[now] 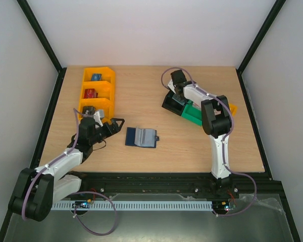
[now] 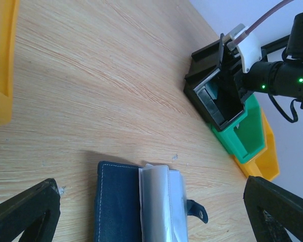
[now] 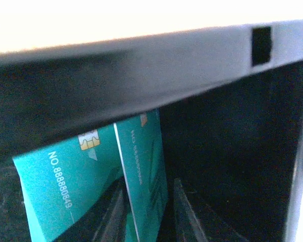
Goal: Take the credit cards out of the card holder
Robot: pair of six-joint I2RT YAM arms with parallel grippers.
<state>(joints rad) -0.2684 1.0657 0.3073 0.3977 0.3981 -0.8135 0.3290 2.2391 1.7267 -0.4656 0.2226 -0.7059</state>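
Navy card holder (image 1: 141, 137) open, long axis L-R, tab (image 1: 157, 137) pointing R; left end effector (image 1: 118, 126) spread, right end effector (image 1: 179, 99) unclear.

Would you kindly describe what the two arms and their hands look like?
Both the left arm and the right arm have white segments joined by bulky black joints, and a thin purplish-grey cable loops loosely along each. The left hand is black, with two angular, wedge-shaped fingers. The right hand is black too, with a white piece and small green lights behind it.
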